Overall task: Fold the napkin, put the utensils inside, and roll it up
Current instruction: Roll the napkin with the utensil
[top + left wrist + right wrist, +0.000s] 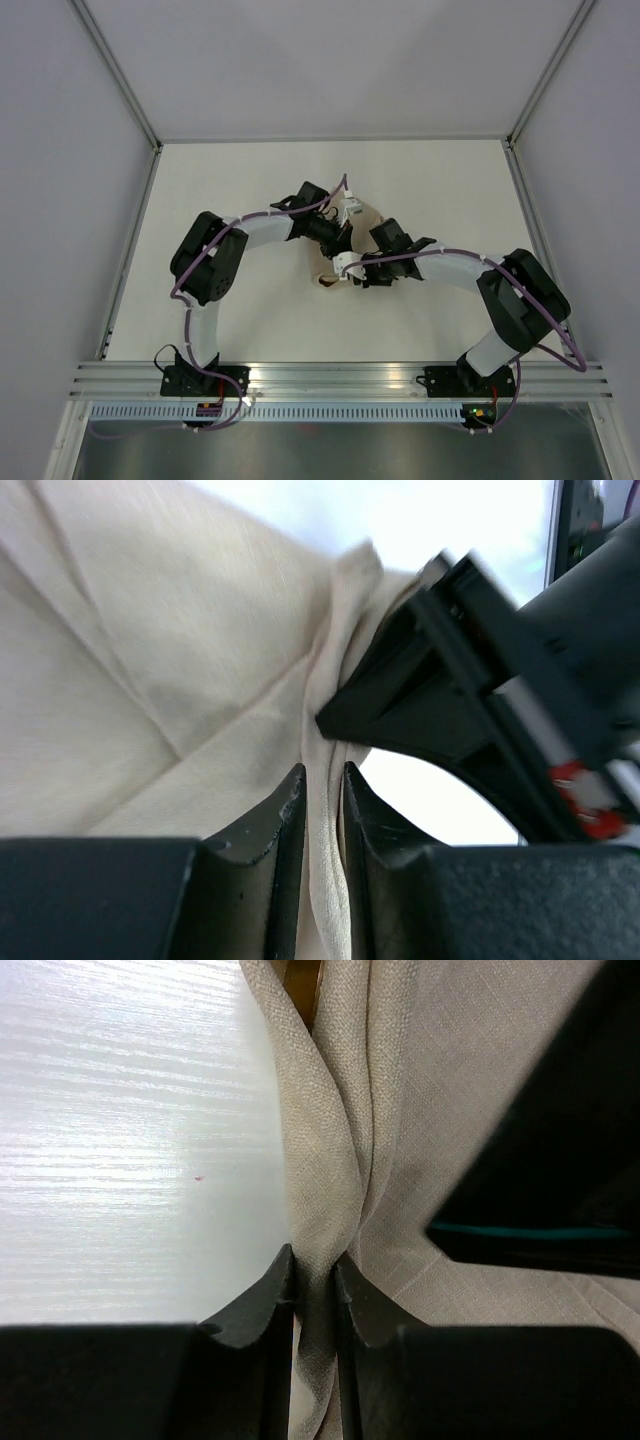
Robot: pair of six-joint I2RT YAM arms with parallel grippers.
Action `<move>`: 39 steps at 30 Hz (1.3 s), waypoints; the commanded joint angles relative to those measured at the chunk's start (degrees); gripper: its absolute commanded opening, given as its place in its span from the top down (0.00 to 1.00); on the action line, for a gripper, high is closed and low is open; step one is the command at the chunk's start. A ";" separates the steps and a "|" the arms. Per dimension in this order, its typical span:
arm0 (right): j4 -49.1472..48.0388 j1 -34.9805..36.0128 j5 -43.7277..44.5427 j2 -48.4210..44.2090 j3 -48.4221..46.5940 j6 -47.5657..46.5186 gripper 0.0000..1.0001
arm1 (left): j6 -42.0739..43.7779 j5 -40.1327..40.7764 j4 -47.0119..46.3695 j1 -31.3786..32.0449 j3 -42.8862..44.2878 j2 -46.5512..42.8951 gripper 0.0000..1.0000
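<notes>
White bench lying under both arms, carrying the work at its middle. Gathering the napkin there, bunched into ridges rather than lying flat. Pinching one raised fold of cloth with the left fingers, closed on it. Clamping a second ridge with the right fingers, likewise closed on fabric. Showing an orange-brown end of the utensils tucked in the fold, at the far edge of the right wrist view.

Judging this as the rolling stage, with the cloth wrapped round the utensils. Needing both wrists travelling together and level, to avoid twisting the bundle. Calling for light tension only, so the utensils are not sliding out of the open end. Watching the clearance too, with the two wrists crowding almost against each other.

Showing faint pale wood grain on the bench up close. Standing inside plain pale grey walls, with an aluminium rail running along the near edge.
</notes>
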State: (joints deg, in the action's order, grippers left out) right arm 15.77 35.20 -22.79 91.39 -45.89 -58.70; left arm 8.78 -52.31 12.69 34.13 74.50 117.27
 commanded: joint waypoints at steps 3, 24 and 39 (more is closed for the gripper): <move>8.04 -1.88 -5.95 3.17 -4.11 0.69 0.89 | -7.36 1.86 -8.98 -2.66 -1.37 -7.48 0.74; 36.87 -7.86 -15.97 17.49 -21.07 -6.69 0.90 | -19.59 45.45 -44.14 -2.67 -35.98 -45.37 0.83; 49.26 -10.94 -17.29 28.57 -30.39 -8.19 0.89 | 9.41 67.86 -39.32 25.18 -37.76 -48.73 0.67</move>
State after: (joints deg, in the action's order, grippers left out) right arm 58.81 24.71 -41.01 115.70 -76.07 -63.92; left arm 9.37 9.04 -25.82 55.94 37.10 67.44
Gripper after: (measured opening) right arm 0.229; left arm 0.328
